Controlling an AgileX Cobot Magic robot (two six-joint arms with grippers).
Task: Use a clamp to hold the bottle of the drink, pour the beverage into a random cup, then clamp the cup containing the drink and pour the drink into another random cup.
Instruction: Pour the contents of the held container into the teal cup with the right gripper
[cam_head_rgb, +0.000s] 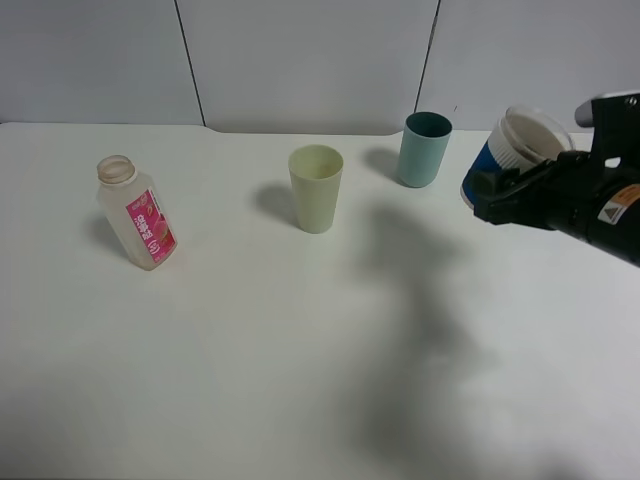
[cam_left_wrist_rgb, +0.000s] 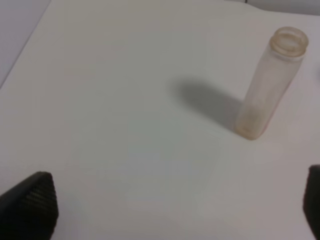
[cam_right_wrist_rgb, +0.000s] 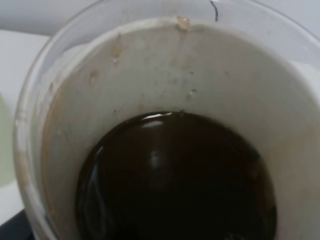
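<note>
My right gripper (cam_head_rgb: 508, 192) is shut on the whitish cup with the blue band (cam_head_rgb: 512, 150) and holds it in the air at the right, tilted a little, just right of the teal cup (cam_head_rgb: 427, 150). In the right wrist view the cup's stained inner wall (cam_right_wrist_rgb: 150, 70) surrounds the dark brown beverage (cam_right_wrist_rgb: 175, 185) pooled at its bottom. The bottle (cam_head_rgb: 138, 213) with the pink label stands at the left and looks empty; it also appears in the left wrist view (cam_left_wrist_rgb: 270, 85). My left gripper (cam_left_wrist_rgb: 165, 212) is open above bare table, well short of the bottle.
A pale yellow-green cup (cam_head_rgb: 316, 188) stands upright near the middle, left of the teal cup. The white table (cam_head_rgb: 300, 350) runs to a grey back wall. A large arm shadow lies across the table's right half.
</note>
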